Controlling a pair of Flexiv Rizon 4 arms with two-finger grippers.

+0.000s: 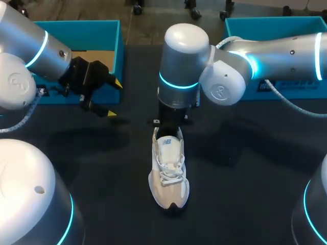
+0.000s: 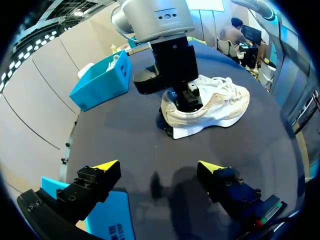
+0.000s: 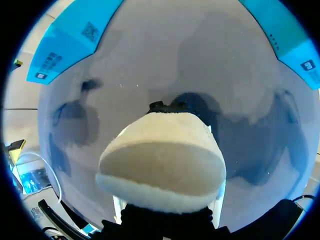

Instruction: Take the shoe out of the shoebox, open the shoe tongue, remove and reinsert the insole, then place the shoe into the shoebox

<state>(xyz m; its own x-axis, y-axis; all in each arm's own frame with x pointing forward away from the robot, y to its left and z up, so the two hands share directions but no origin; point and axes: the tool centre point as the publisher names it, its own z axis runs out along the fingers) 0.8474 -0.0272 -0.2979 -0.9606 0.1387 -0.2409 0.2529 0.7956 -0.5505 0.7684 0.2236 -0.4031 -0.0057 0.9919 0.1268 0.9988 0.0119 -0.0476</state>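
Shoe (image 1: 168,171) out on the table (image 1: 245,168), right gripper (image 1: 169,128) at its heel
The shoe lies in the middle, toe near, heel far; if the right gripper holds it I cannot tell. The left gripper (image 1: 115,98) hangs at the left near the shoebox (image 1: 110,25), wide open, holding nothing

Dark table (image 1: 245,168): shoe (image 1: 169,176) stands on its sole mid-table, toe toward the near edge. Left box (image 1: 104,26) and right box (image 1: 276,21), both blue, sit at the far corners.
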